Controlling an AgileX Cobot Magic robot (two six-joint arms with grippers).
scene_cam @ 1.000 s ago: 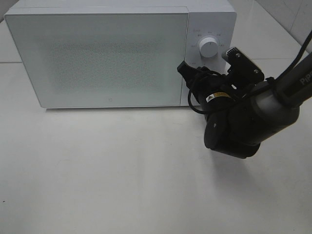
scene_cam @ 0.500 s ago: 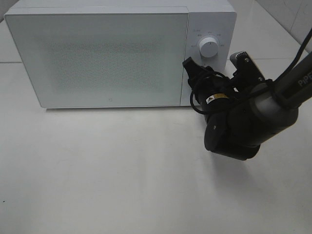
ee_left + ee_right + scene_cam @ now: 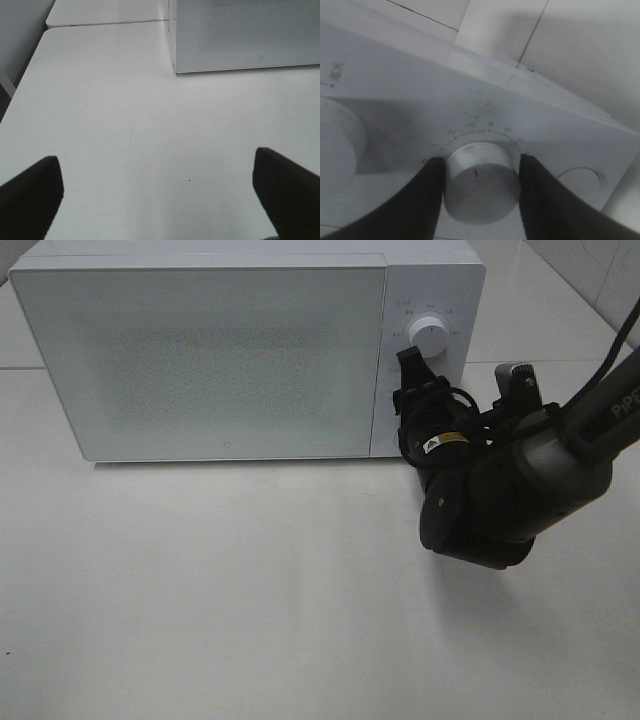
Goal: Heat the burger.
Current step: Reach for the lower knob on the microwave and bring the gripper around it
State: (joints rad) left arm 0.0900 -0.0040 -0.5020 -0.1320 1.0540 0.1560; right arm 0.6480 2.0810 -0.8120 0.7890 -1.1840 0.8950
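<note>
White table (image 3: 250, 590); closed microwave (image 3: 200, 350); right pincer (image 3: 481, 172) clasps its dial (image 3: 481, 182).

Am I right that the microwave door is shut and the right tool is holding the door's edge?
Not quite: the microwave door is shut, but the right tool is closed around the dial on the control panel, not the door's edge. The right wrist view shows its fingers either side of the dial.

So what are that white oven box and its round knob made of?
The microwave casing looks like smooth, white-painted metal or plastic; its door has a speckled, frosted sheen, perhaps glass. The knob seems matte white plastic with a small red mark, judging by its dull, even surface.
</note>
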